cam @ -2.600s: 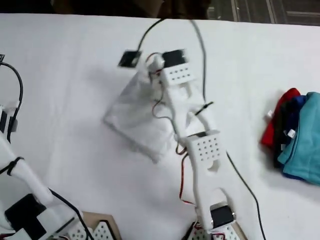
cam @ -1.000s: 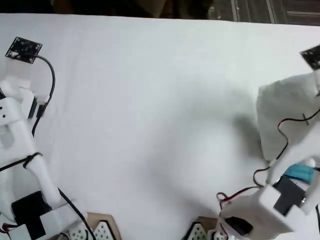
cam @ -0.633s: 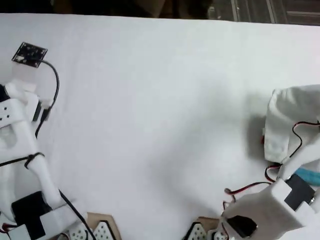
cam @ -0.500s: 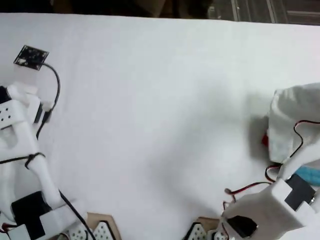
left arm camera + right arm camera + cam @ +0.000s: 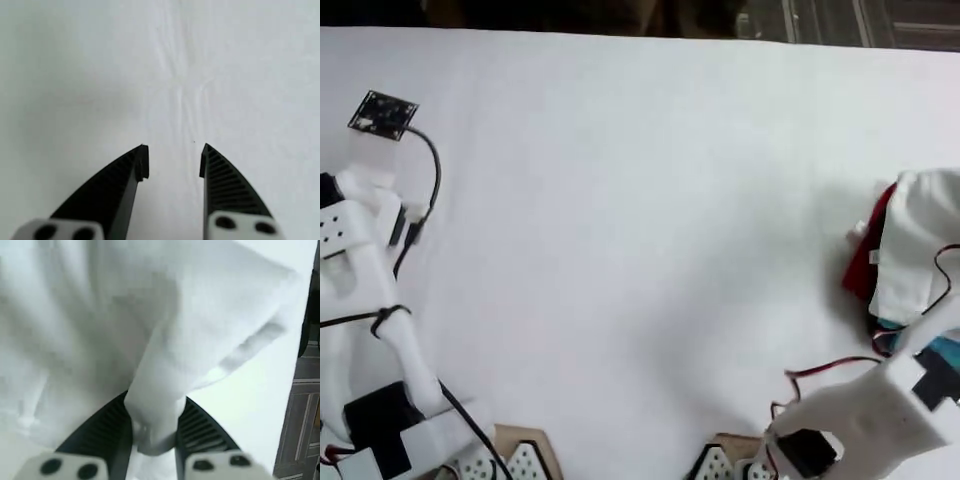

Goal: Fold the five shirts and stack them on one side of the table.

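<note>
White cotton shirt carried from mid-table over to the pile of folded red, blue and teal shirts.
The right gripper pinches a fold of it tight between its fingers, with the rest draped past the fingertips over the pile. The left gripper is half parted with nothing between its fingers, and the white tablecloth lies beyond them.

White shirt: bunched, one fold pinched in right gripper, at table right edge. Red shirt, teal shirt: stacked there, partly covered.
</note>
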`<state>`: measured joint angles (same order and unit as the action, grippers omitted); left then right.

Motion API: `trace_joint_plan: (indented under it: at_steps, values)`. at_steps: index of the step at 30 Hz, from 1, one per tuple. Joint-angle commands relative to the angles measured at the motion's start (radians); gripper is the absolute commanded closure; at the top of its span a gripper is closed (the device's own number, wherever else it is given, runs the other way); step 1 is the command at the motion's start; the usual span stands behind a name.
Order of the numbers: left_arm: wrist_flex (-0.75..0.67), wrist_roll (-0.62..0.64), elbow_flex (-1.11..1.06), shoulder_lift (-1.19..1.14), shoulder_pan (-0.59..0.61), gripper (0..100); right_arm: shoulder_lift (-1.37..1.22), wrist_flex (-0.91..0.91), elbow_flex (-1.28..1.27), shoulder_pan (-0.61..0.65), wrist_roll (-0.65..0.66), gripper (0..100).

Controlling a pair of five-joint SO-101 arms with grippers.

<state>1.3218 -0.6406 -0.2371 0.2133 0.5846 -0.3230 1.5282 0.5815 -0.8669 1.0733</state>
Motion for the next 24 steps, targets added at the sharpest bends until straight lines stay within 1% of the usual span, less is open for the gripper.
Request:
trace_joint_plan:
  at_steps: [1, 8, 12, 17, 20, 22, 24]
  values:
    - [-0.011, 0.003, -0.001, 0.002, -0.009, 81, -0.101, -0.081, 0.041, -0.041, 0.005, 97.7]
    - [-0.005, 0.003, -0.002, 0.003, -0.009, 81, -0.337, -0.268, 0.046, -0.068, 0.009, 97.7]
    - [-0.005, 0.003, -0.002, 0.003, -0.009, 81, -0.387, -0.306, 0.046, -0.059, 0.002, 97.7]
    - [-0.005, 0.003, -0.002, 0.003, -0.009, 81, -0.366, -0.288, 0.071, -0.045, -0.018, 96.6]
    - [-0.005, 0.003, -0.002, 0.003, -0.009, 81, -0.317, -0.208, 0.123, -0.048, -0.078, 88.4]
    - [-0.006, 0.005, -0.002, 0.003, -0.009, 81, -0.268, -0.136, 0.16, -0.039, -0.083, 83.9]
    - [-0.009, 0.005, -0.002, 0.003, -0.021, 81, -0.209, -0.074, 0.203, -0.024, -0.084, 83.2]
